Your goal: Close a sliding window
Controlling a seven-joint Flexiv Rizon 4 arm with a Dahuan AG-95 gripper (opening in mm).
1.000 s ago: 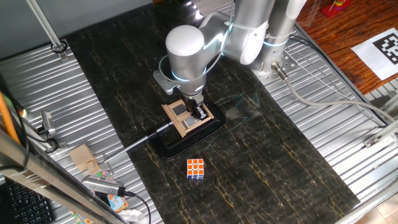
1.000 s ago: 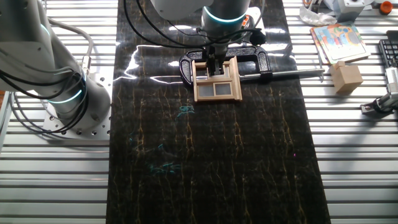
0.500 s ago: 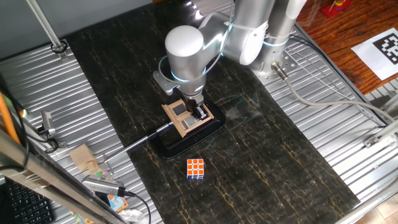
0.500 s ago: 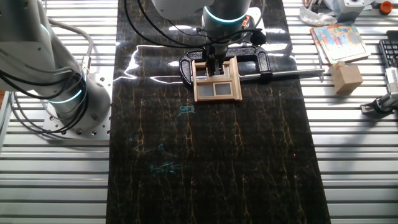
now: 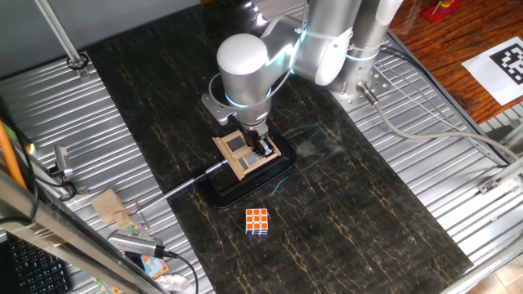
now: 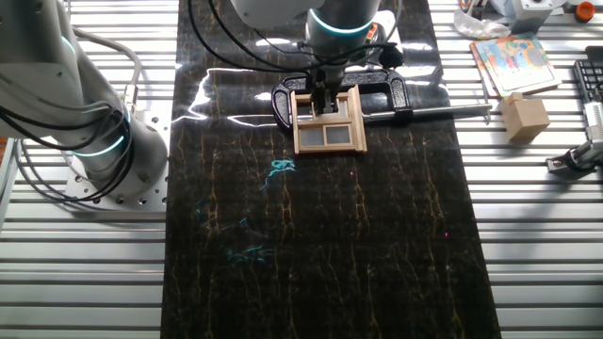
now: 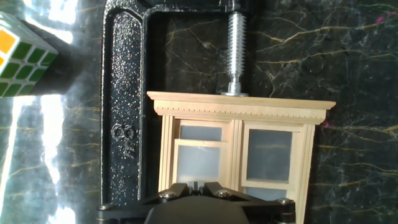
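The sliding window [image 5: 238,154] is a small light-wood frame with dark grey panes, held in a black clamp on the dark table. It also shows in the other fixed view [image 6: 331,124] and in the hand view [image 7: 239,107]. In the hand view the left sash [image 7: 200,160] sits partway along its track. My gripper [image 5: 262,149] stands right over the window, with its tips at the left sash [image 6: 323,102]. The fingers [image 7: 200,185] are pressed together, with nothing seen between them.
A black C-clamp [image 7: 124,93] with a silver screw [image 7: 236,50] holds the window; its long handle [image 5: 192,181] sticks out to the left. An orange-white puzzle cube [image 5: 257,221] lies in front of the clamp. A wooden block [image 6: 524,117] and cables lie on the metal side rails.
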